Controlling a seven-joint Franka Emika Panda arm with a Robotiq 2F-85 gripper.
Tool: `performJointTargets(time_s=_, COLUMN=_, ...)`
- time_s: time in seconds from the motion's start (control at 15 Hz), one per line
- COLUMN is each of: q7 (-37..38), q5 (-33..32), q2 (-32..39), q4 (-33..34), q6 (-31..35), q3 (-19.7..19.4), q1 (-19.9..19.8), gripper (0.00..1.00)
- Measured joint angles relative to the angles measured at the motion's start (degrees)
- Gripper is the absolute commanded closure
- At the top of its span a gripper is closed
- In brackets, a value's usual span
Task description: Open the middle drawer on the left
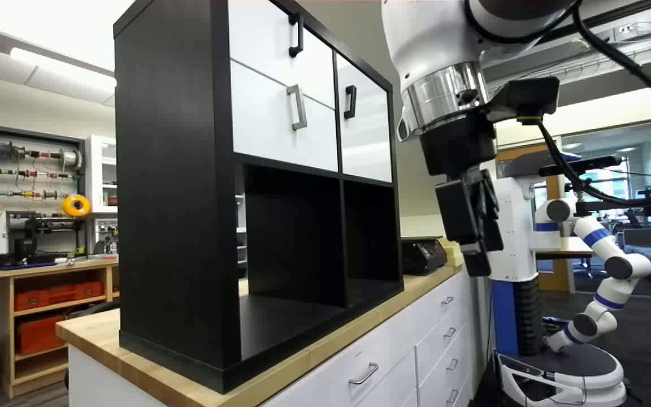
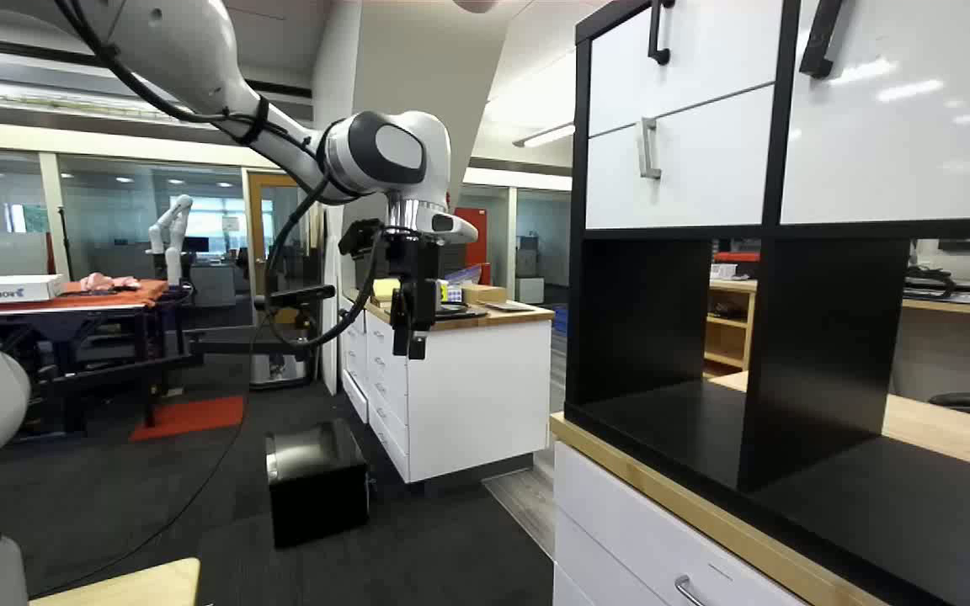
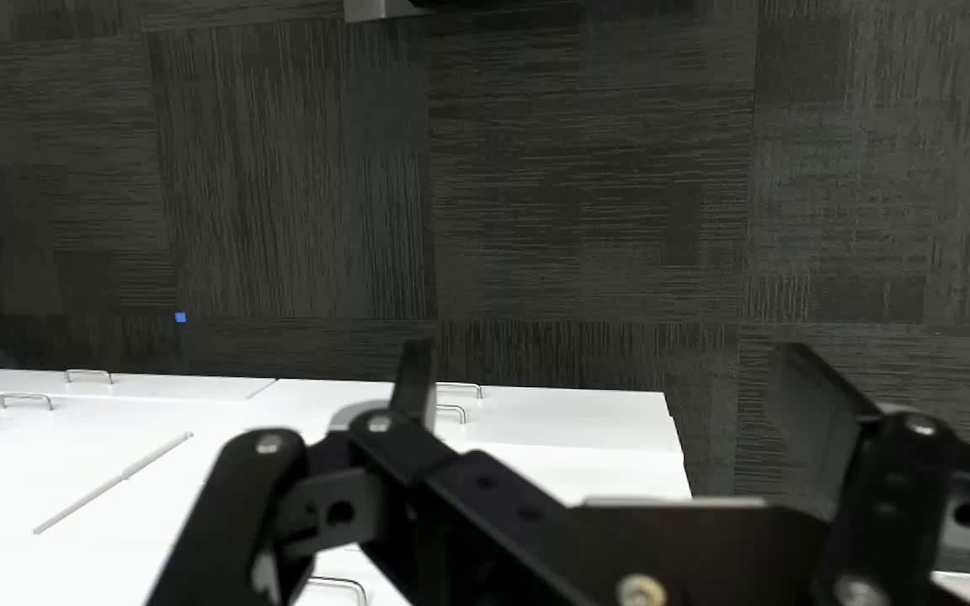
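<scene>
**Middle drawer (image 1: 272, 121) above the hand (image 3: 615, 391), well apart**

In an exterior view: drawer upper centre, hand right and lower, pointing down; handle (image 1: 300, 107) near upright. Fingers (image 3: 813, 421) spread, gripping nothing. Likely lift, then cross. I count 1 hand, 3 white shelf fronts (image 1: 368, 141), drawer included, 1 handle each.

Free air parts the fingers (image 1: 478, 263) from the black shelf (image 1: 167, 198), whose divider (image 1: 297, 237) stands between two open-fronted lower compartments (image 1: 286, 325)
</scene>
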Motion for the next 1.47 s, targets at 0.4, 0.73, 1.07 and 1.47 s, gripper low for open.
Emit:
performJointTargets(time_s=0.4, q7=0.0, q5=0.0, q2=0.0, q4=0.0, q6=0.0, q3=0.0, q1=0.0, gripper=0.00)
performJointTargets(time_s=0.73, q7=0.0, q5=0.0, q2=0.0, q4=0.0, q6=0.0, q3=0.0, q1=0.0, gripper=0.00)
performJointTargets(time_s=1.07, q7=0.0, q5=0.0, q2=0.0, q4=0.0, q6=0.0, q3=0.0, q1=0.0, gripper=0.00)
performJointTargets(time_s=1.47, q7=0.0, q5=0.0, q2=0.1, q4=0.0, q6=0.5, q3=-1.1, q1=0.8, gripper=0.00)
